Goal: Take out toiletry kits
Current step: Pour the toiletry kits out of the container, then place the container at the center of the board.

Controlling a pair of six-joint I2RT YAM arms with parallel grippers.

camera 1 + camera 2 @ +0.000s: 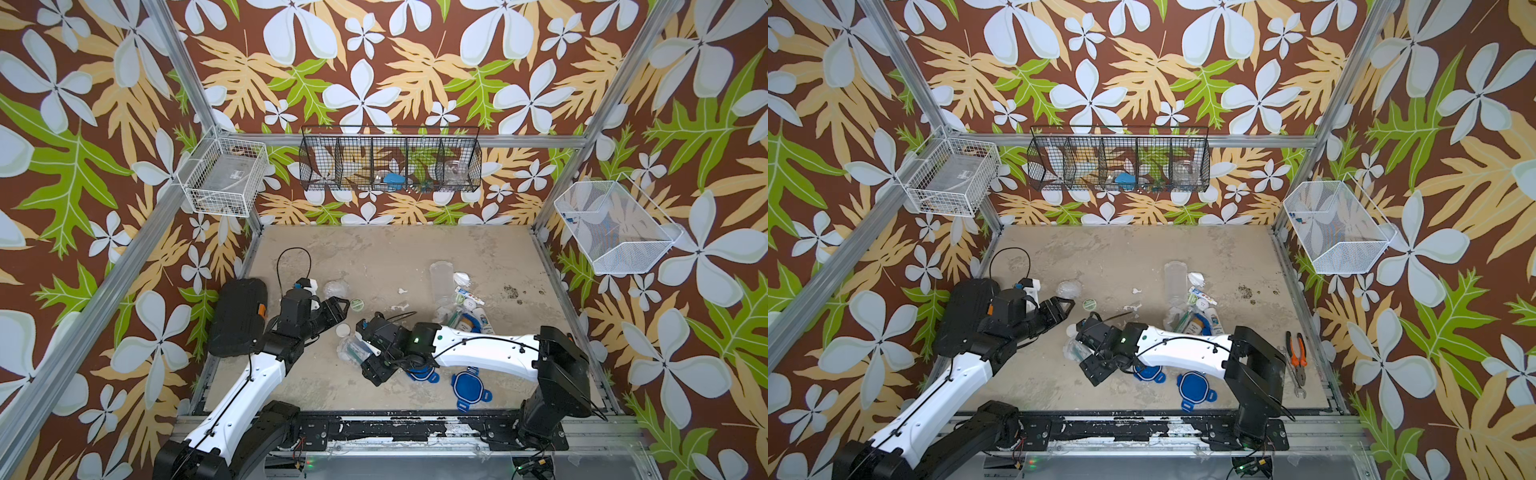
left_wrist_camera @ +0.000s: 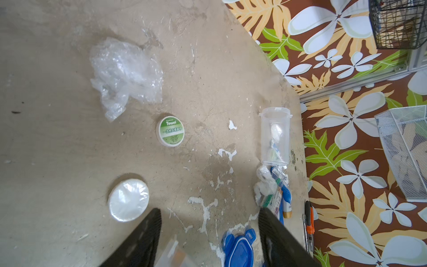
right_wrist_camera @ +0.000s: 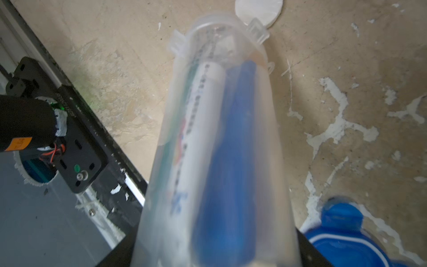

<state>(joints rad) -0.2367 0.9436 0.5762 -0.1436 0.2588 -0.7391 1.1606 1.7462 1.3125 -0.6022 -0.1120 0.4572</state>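
The right gripper is clasping a clear jar holding a blue toothbrush; the left gripper is hovering open-fingered, empty.

Robot lab cell: aluminium frame, printed floral backdrop, wire basket, right arm mounted on rail.

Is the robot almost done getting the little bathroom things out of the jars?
About halfway. Done: both blue lids are off, and one kit lies spilled beside the first jar. In hand: the right pincer grips the second jar, blue toothbrush and white tube inside. To do: emptying that one. The left pincer is open and empty.
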